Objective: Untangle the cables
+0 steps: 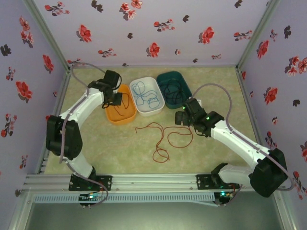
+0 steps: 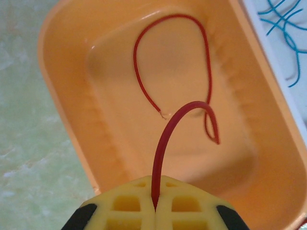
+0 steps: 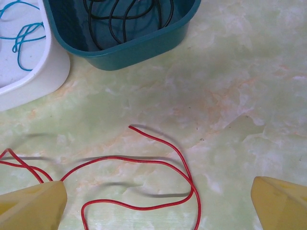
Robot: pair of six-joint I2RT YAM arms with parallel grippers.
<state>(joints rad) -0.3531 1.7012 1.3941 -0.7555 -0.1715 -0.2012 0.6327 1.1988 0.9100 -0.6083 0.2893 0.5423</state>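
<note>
A short red cable point(image 2: 207, 62) loops inside the orange tray point(image 2: 62, 96). One end rises into my left gripper point(image 2: 156, 199), which is shut on it above the tray point(image 1: 121, 115). A longer red cable point(image 1: 163, 136) sprawls in loops on the table in front of the trays. My right gripper point(image 3: 158, 211) hovers over its right part point(image 3: 158, 163), open, with the cable lying between the yellow fingers point(image 3: 33, 206) and untouched. A blue cable point(image 1: 146, 93) lies in the white tray point(image 1: 158, 109). A black cable point(image 3: 120, 17) lies in the teal tray point(image 3: 139, 48).
The three trays stand side by side at the back of the green marbled table point(image 1: 216, 86), orange at the left, white in the middle, teal at the right. Floral walls enclose the table. The right arm point(image 1: 240, 143) stretches from the near right.
</note>
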